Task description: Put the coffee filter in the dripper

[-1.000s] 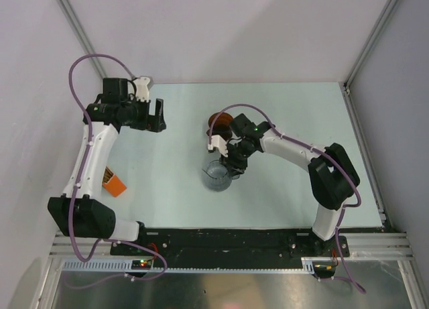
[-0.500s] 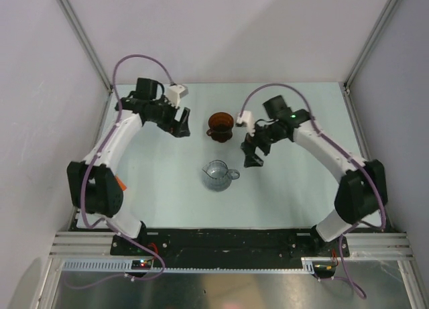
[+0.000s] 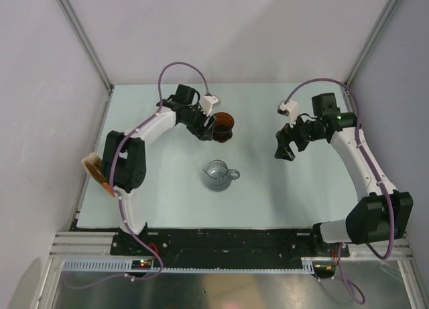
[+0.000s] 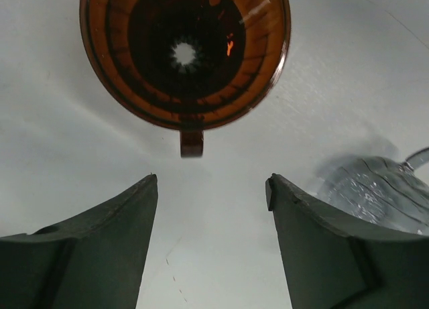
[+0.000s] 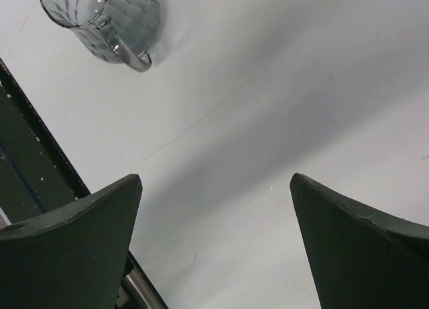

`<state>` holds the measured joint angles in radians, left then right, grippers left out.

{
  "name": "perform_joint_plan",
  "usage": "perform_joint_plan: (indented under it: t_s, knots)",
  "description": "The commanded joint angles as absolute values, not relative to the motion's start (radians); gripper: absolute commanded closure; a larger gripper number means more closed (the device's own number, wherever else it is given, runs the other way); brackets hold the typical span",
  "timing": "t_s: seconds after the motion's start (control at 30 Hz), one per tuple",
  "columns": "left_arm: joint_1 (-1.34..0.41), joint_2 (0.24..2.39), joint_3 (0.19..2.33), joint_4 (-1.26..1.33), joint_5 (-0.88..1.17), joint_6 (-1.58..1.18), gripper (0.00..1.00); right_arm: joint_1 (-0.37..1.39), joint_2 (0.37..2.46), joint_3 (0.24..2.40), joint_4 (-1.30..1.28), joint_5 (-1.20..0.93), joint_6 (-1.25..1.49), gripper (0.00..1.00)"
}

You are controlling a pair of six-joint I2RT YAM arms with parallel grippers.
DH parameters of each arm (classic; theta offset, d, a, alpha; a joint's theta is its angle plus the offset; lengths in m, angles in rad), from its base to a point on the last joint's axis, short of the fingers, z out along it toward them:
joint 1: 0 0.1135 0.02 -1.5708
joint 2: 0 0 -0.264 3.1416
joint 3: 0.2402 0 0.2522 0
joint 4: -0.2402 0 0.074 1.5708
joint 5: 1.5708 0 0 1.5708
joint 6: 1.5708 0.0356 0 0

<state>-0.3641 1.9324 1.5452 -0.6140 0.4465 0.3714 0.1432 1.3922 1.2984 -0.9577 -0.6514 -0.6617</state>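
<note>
Left gripper (image 4: 211,181): jaws apart, nothing between them. They sit just beside the dripper (image 4: 184,54), whose small handle points at the gap, with a strip of bare table (image 3: 167,188) between the handle and the fingertips. The dripper stands upright and rim up on the far half of the table, left of centre, clear of every edge. Its ribbed inside and centre hole are bare.

Right gripper (image 5: 216,180): jaws apart and empty, above open table on the right side, well apart from the dripper.

Glass jug (image 3: 218,175): upright near mid-table, between the two arms and nearer the bases, with free table all round it.

Orange box (image 3: 107,186): at the table's left edge beside the left arm's elbow, with tan paper showing at its top.
</note>
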Motion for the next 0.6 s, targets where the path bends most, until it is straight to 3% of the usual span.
perform_joint_plan:
  t_s: [0.0,0.4,0.57]
  knots:
    - [-0.383,1.963,1.585,-0.496,0.418,0.354,0.3,0.119,1.328,1.276,-0.976,-0.647,-0.663,0.01]
    - [-0.417,2.057,1.589,-0.389,0.297,0.369,0.5,0.098,1.302,1.248,-0.963,-0.631,-0.66,0.0]
    - [-0.417,2.036,1.571,-0.365,0.324,0.38,0.74,0.094,1.294,1.239,-0.966,-0.629,-0.664,0.01]
